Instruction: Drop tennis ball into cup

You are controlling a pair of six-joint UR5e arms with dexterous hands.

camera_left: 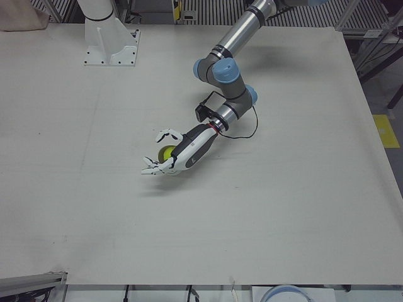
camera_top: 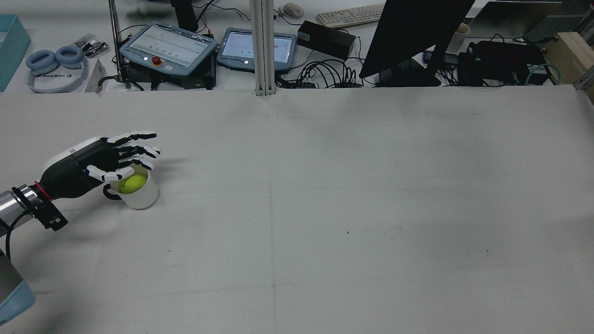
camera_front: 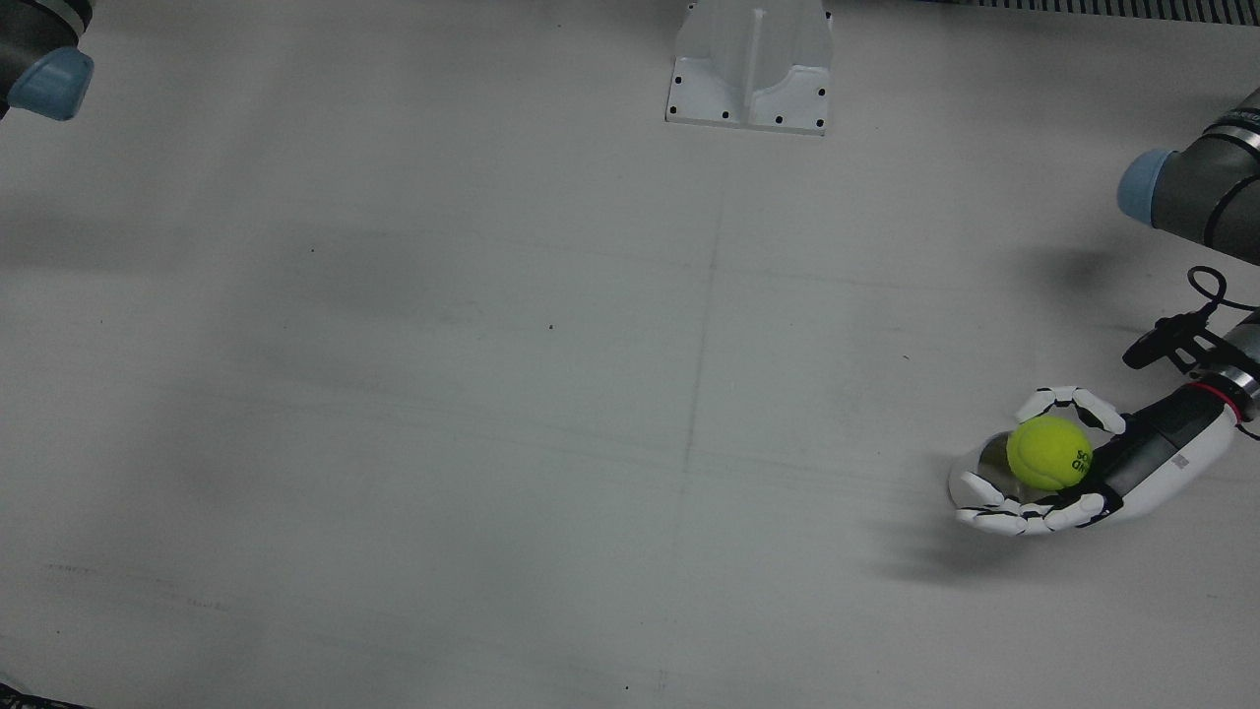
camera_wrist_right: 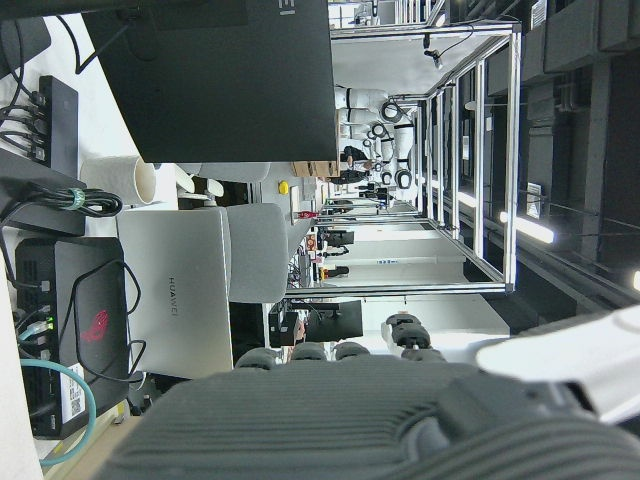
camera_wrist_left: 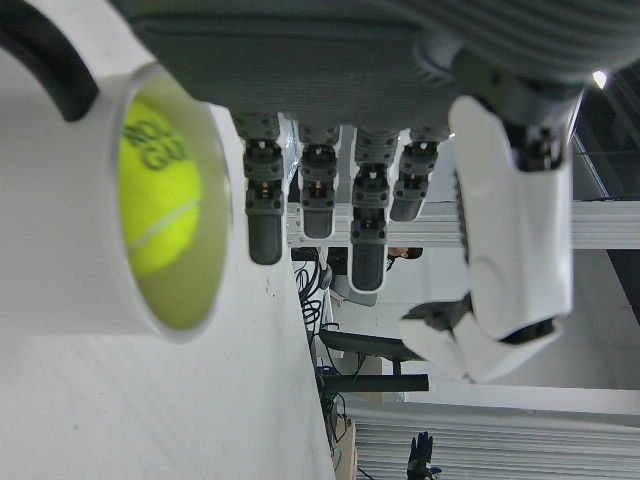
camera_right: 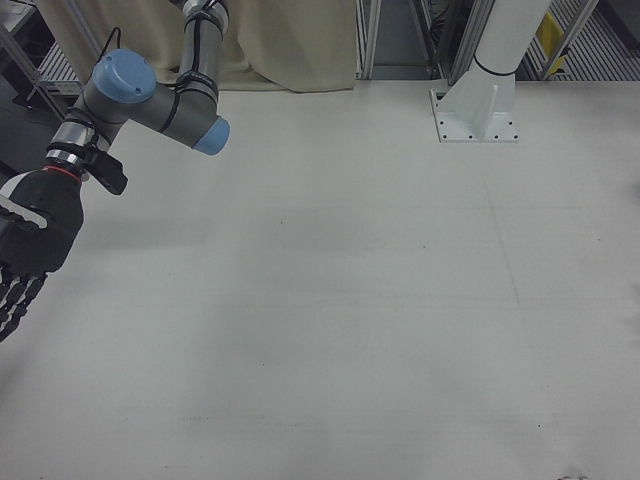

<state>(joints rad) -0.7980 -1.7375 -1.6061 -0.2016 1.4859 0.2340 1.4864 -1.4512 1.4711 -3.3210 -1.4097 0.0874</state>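
Wide pale table [camera_top: 325, 208] w/ left hand [camera_top: 100, 160] hovering low over a white cup [camera_top: 139, 197] near the table's left edge, per rear view. Fingers [camera_top: 134, 150] spread apart & stretched forward past the cup's mouth, gripping nothing. Yellow-green tennis ball [camera_top: 131, 183] sitting inside the cup, directly under the palm, not touching the fingers as far as visible. Dark cup handle [camera_top: 109, 194] on the wrist side. Black lettering on the ball, too small to read.

Same in front view: ball [camera_front: 1049, 453] framed betw. thumb & fingers of left hand [camera_front: 1093, 473], cup rim [camera_front: 970, 463] peeking out beneath. Left hand view confirms ball [camera_wrist_left: 158, 205] well down inside cup [camera_wrist_left: 60, 290], fingers [camera_wrist_left: 315, 190] extended beside the rim, apart from it.

Right hand [camera_right: 30, 240] only at the edge of right-front view, far from the cup, dark back facing camera, fingers pointing down; how far open can't be told. White pedestal [camera_front: 750, 69] at the table's far side, well apart from both hands.
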